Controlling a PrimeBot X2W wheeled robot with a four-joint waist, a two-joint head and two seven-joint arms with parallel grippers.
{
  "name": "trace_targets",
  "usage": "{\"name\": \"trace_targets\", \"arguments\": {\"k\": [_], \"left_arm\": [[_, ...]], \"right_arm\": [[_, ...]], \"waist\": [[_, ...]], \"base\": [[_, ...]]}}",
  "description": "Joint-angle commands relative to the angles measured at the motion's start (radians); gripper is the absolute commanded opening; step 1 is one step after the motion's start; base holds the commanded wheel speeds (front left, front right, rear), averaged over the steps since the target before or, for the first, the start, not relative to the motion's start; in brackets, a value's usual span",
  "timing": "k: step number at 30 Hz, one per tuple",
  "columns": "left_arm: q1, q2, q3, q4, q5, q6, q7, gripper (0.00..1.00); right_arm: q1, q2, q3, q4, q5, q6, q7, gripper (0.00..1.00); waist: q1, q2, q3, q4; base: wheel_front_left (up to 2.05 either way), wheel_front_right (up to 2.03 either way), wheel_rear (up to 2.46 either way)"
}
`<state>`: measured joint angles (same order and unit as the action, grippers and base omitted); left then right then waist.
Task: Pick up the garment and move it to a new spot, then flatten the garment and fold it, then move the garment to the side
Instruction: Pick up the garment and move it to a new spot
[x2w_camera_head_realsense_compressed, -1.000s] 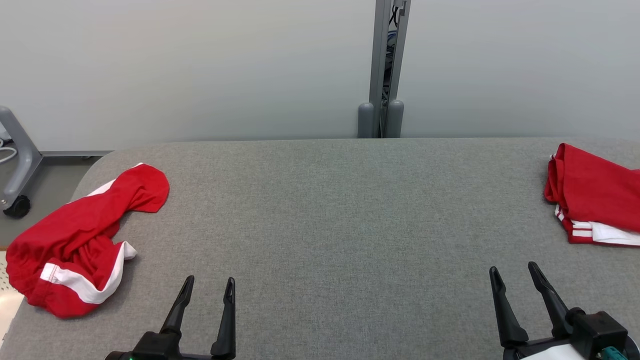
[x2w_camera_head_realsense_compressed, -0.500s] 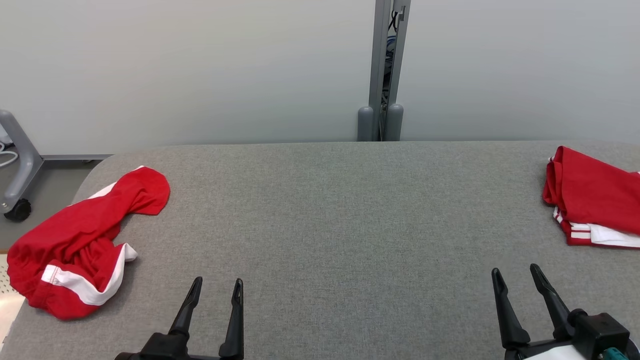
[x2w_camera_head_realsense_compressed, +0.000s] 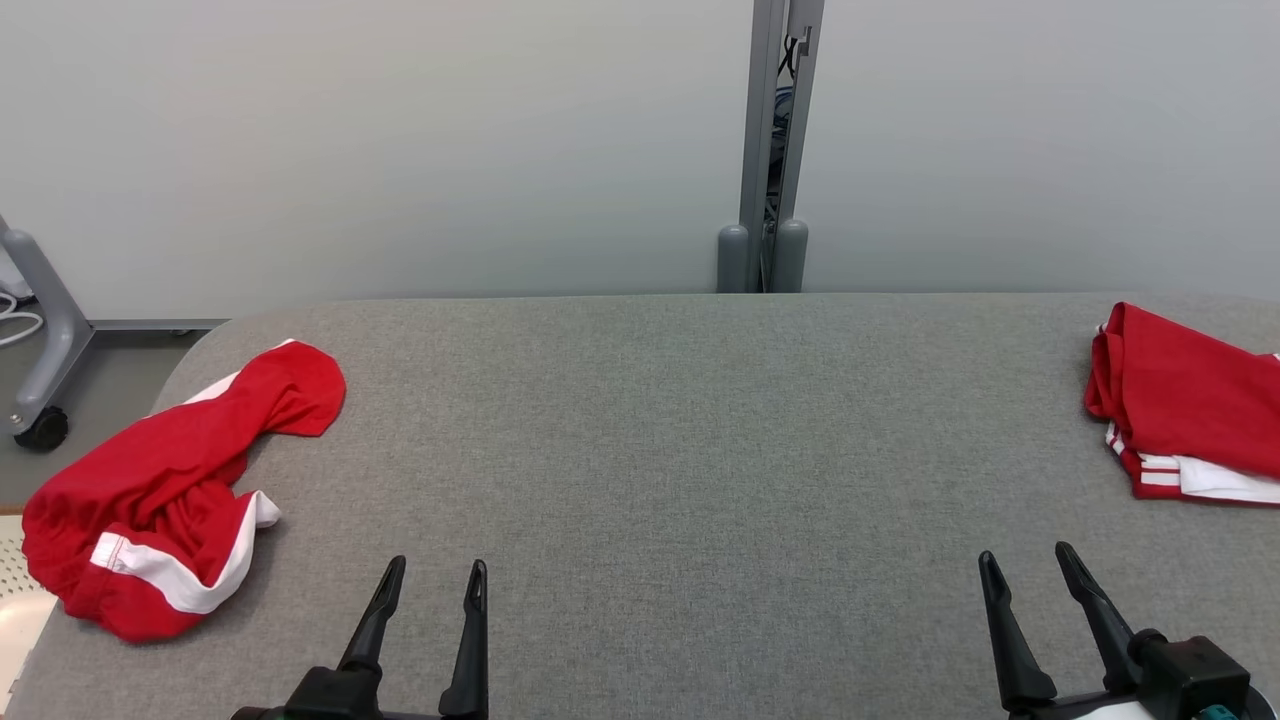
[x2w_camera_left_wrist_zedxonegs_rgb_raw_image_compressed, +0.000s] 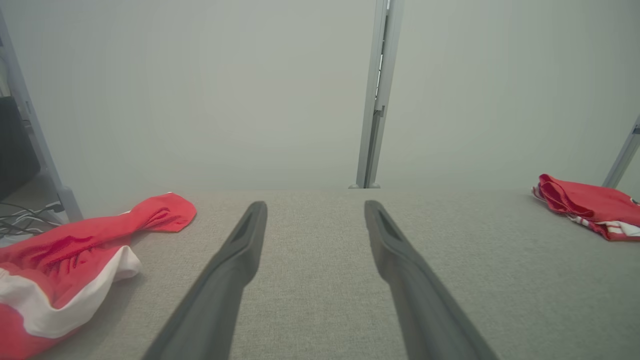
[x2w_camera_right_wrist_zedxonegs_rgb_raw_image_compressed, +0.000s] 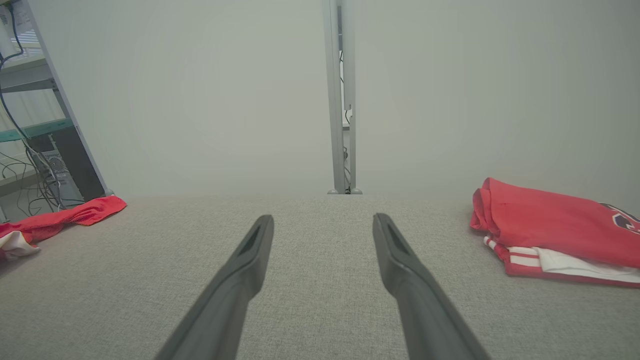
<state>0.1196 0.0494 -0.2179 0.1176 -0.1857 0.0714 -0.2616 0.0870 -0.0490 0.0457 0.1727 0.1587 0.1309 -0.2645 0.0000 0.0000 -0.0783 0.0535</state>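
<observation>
One wide grey fabric-covered table (x2w_camera_head_realsense_compressed: 640, 450) takes up most of the head view, its far edge running along a pale partition wall (x2w_camera_head_realsense_compressed: 350, 150). A grey metal post (x2w_camera_head_realsense_compressed: 757, 150) stands upright in that wall, behind the middle of the table's far edge.

On the table's left end lies the crumpled red garment (x2w_camera_head_realsense_compressed: 150, 470), bunched and twisted. A broad white band curls along its near side, and one rounded red lobe reaches toward the far left corner. Its near-left part lies right at the table's edge. At the opposite end, against the right border of the view, rests a folded red garment (x2w_camera_head_realsense_compressed: 1180, 400), laid flat in layers with red-and-white striped trim and a white layer showing along its near side. The two garments are well apart, with bare grey cloth between them.

The left gripper (x2w_camera_head_realsense_compressed: 437, 565) hovers at the table's near edge, just right of the crumpled garment and not touching it, its two dark fingers spread and holding nothing. The right gripper (x2w_camera_head_realsense_compressed: 1026, 553) sits near the folded garment but apart from it, fingers likewise spread and empty.

A small black caster (x2w_camera_head_realsense_compressed: 40, 428) stands on the floor beyond the table's left end.
</observation>
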Motion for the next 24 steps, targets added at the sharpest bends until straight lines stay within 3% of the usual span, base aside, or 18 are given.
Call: {"name": "trace_targets", "arguments": {"k": [1,12,24], "left_arm": [[0.008,0.003,0.004,0.0,0.008,0.004,-0.004,1.0],[0.008,0.003,0.01,-0.005,0.017,0.008,-0.004,1.0],[0.016,0.003,0.025,-0.036,0.039,0.013,-0.004,1.0]], "right_arm": [[0.01,-0.004,-0.003,-0.008,-0.007,0.0,0.0,1.0],[0.024,-0.004,0.003,-0.02,-0.013,0.0,0.0,1.0],[0.031,-0.004,0.019,-0.021,-0.001,0.0,0.0,1.0]], "waist": [[0.0,0.0,-0.001,0.004],[0.0,0.0,-0.001,0.057],[0.0,0.0,-0.004,0.201]], "base": [[0.0,0.0,0.0],[0.0,0.0,0.0],[0.0,0.0,0.0]]}}
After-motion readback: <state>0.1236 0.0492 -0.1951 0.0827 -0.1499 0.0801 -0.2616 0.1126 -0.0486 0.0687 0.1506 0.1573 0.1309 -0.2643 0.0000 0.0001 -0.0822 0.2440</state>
